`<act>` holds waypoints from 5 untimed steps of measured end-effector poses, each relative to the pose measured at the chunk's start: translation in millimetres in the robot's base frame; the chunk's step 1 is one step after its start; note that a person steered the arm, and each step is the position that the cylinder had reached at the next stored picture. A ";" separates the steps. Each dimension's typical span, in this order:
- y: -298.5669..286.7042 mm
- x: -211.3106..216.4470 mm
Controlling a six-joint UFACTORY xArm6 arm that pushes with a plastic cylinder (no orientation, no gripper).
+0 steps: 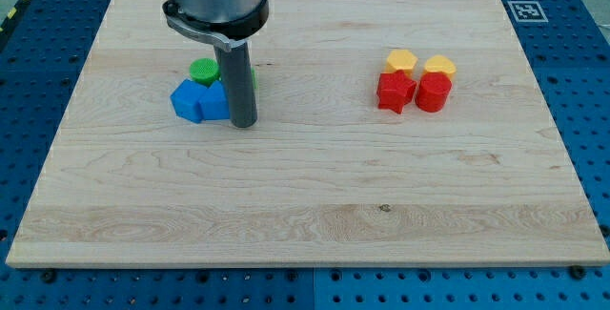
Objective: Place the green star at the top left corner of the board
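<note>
My tip (245, 123) rests on the wooden board (305, 205), left of centre. A sliver of green (254, 76) shows just right of the rod, above the tip; the rod hides most of it, so I cannot make out its shape. A green round block (202, 69) sits to the upper left of the tip. Two blue blocks (190, 101) (215, 100) lie side by side, touching the rod's left side, just below the green round block.
On the view's right stands a tight cluster: two yellow blocks (401, 60) (439, 65) above a red star-like block (395, 92) and a red block (433, 93). The arm's grey body (214, 0) hangs over the board's top left part.
</note>
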State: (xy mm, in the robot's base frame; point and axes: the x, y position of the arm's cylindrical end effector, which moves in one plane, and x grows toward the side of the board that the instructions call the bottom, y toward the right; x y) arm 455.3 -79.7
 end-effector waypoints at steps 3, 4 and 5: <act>7.7 0.0; 7.7 -15.7; 7.7 -42.3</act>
State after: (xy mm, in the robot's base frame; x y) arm 412.9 -72.0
